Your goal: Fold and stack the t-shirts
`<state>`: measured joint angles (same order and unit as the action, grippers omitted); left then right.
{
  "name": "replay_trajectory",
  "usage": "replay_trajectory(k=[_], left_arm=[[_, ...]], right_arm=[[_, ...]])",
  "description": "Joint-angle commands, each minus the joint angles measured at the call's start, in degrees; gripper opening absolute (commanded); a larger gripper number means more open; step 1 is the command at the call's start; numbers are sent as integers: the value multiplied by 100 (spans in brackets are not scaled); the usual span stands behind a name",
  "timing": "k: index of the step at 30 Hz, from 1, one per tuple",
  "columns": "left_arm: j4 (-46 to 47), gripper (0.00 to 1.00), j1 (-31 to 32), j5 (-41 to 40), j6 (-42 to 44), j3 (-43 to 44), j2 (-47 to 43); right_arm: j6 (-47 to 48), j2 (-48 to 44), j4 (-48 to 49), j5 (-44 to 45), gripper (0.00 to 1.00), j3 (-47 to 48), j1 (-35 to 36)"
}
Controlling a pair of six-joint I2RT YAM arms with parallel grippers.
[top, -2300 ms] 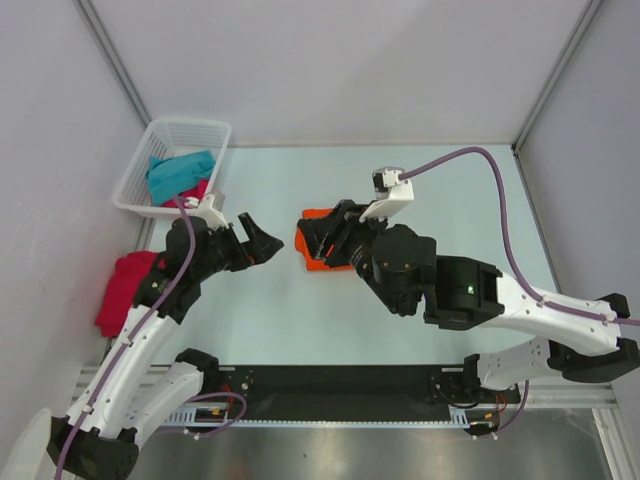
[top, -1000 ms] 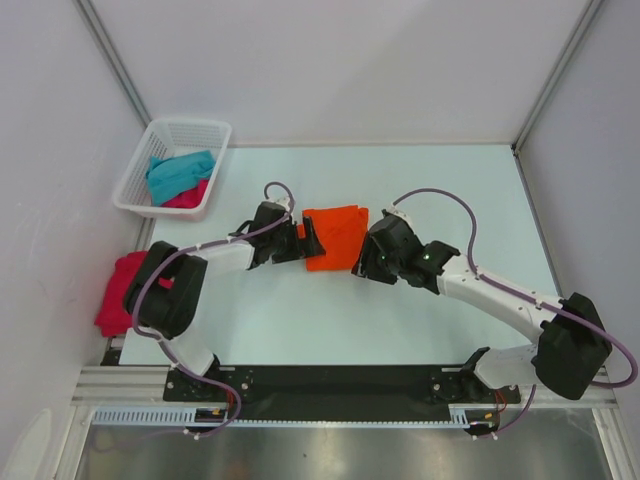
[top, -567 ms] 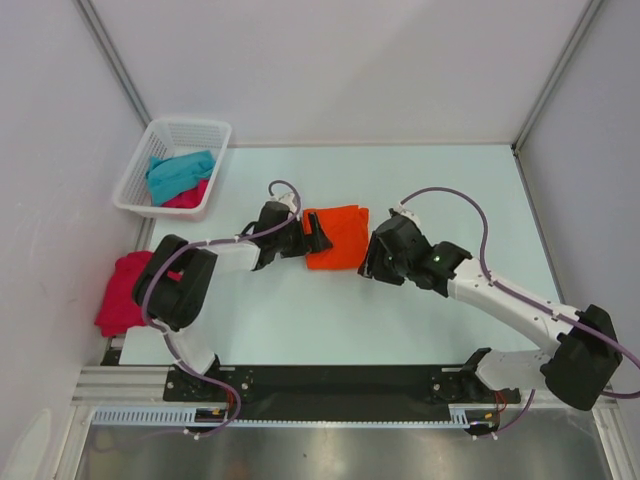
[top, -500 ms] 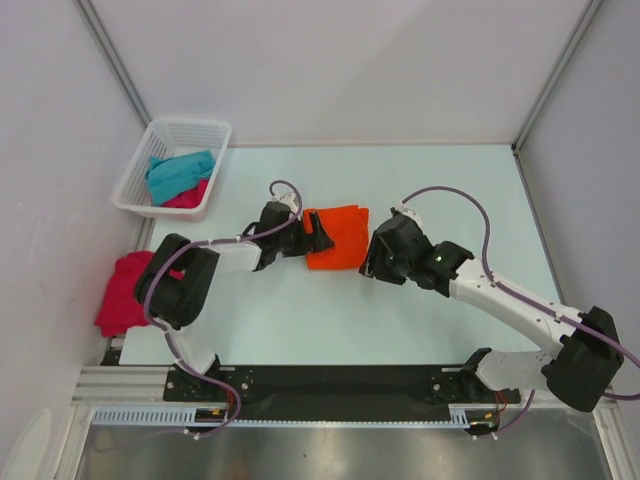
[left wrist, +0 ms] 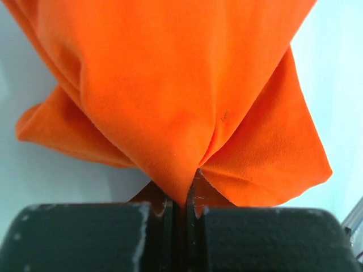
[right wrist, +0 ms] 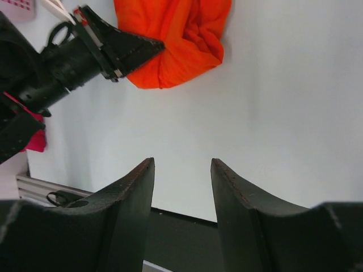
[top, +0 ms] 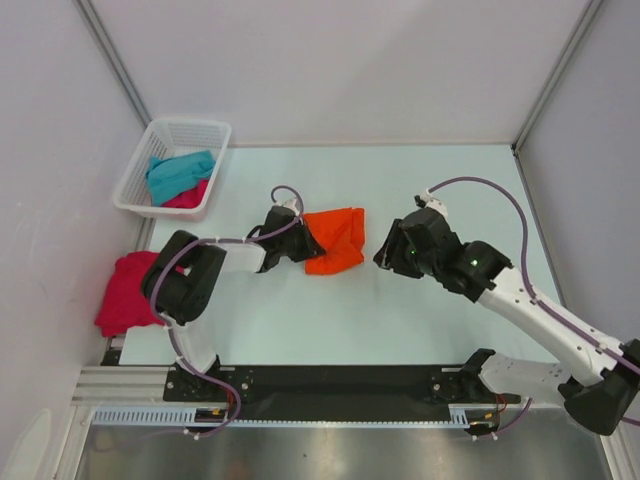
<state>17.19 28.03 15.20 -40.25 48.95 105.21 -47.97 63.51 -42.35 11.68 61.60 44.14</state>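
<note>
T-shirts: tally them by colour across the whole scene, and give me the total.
Orange t-shirt: 1
Teal t-shirt: 1
Pink t-shirts: 2
Total: 4

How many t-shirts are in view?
4: orange t-shirt, centre, pinched by the left gripper; teal t-shirt and pink t-shirt in the basket; second pink t-shirt at the left edge of the table. The basket may hide more.
</note>
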Motion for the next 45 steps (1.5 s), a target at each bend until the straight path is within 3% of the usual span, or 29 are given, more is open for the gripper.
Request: replay_trajectory(k=[1,14,27,38,42,45], left_arm=[[-1497,0,27,-921,-70,-131,-858],[-4775,0,-754,-2557,-264,387,-3654],[-6236,0,-2424,-2882,192,554,-5079],[-7195,0,-4726,-3050,1448,2179,-5160],[-6985,0,-5552,-2262,1757,1979,-4931],[-6643,0,-5738,-1838,1810,1400,-4975]], right_arm=[[77,-549,-265,212,50,396,7],[147,-1165,-63,-78,50,326,16],[252,-1051,113,-307,50,387,68],[428,-15,499,-597,50,809,261],[490,258,482,-553,50,1020,402],[490,311,473,-483,50,1038,446]])
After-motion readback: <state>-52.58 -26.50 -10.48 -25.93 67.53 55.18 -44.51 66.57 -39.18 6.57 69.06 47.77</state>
